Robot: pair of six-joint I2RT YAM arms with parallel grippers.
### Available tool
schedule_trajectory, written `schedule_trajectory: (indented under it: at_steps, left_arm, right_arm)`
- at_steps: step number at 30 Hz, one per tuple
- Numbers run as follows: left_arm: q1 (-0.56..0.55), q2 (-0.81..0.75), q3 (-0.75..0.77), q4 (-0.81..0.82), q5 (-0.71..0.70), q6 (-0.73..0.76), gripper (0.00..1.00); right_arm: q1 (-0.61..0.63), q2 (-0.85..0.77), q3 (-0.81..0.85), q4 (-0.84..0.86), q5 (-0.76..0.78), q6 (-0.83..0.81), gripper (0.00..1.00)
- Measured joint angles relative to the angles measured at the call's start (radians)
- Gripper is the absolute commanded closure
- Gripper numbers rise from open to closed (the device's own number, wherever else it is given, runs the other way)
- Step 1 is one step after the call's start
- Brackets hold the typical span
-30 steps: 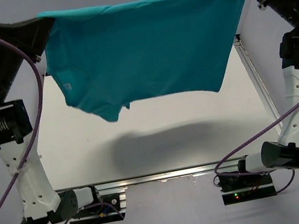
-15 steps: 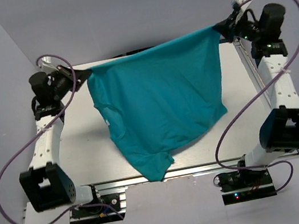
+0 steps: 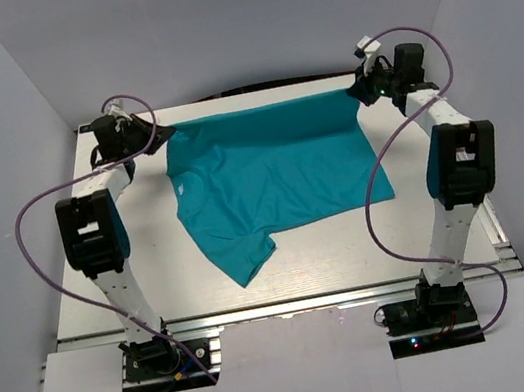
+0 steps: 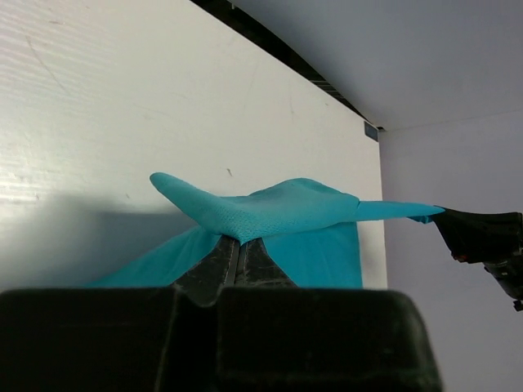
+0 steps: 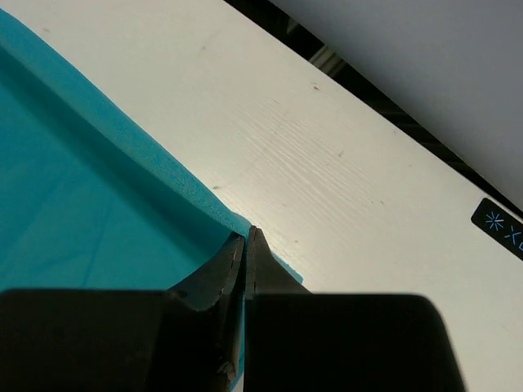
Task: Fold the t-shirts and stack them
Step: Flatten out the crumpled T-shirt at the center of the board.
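Lowered and carried toward the far side since half a second ago: plain teal short-sleeved soft fabric t-shirt (image 3: 273, 169), then hanging in the air between the arms, now lying mostly flat on the white flat table (image 3: 154, 276).

From above: far edge of the cloth pulled taut along the table's far side, pinched at its left corner by the black two-finger left gripper (image 3: 152, 134) and at its right corner by the black two-finger right gripper (image 3: 357, 91). One sleeve pointing toward the near edge. Thin purple cables (image 3: 41, 209) looping beside both arms, clear of the cloth.

Left wrist view: fingers pressed together on a raised teal fold, no gap between them. Cloth stretched straight across to the right gripper at far right.

Right wrist view: fingers clamped tight on the shirt's corner well above the tabletop, teal cloth spreading left. Small dark label with blue marks (image 5: 500, 224) at right.
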Motion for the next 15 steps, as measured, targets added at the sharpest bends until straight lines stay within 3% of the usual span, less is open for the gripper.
schedule_trajectory:
  at_steps: [7,15]
  left_arm:
    - [-0.015,0.218,0.191,-0.001,-0.010,0.026,1.00]
    - [-0.036,0.303,0.275,0.003,-0.083,0.074,1.00]
  right_arm:
    - [0.024,0.181,0.161,0.029,0.089,-0.019,1.00]
    - [0.057,0.293,0.246,0.128,0.198,-0.029,1.00]
